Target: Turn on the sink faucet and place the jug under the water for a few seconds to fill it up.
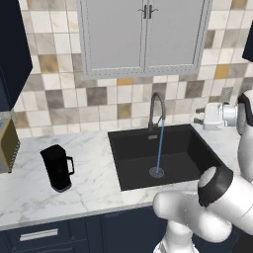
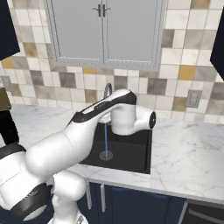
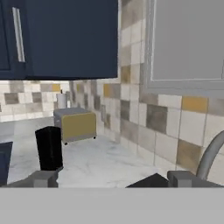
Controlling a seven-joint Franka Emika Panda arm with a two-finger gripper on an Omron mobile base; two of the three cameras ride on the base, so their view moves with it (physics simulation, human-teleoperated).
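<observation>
Though closely seen, jug unlabelled.

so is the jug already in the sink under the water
No, the jug stands on the counter left of the sink, while the water runs straight to the drain.

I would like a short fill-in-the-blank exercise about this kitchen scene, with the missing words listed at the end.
1. The water runs from the sink faucet down into the ____.
2. The jug stands on the counter, to the ____ of the basin in the left base view.
3. The colour of the jug is ____.
4. The gripper holds ____.

Missing words: sink; left; black; nothing
</observation>
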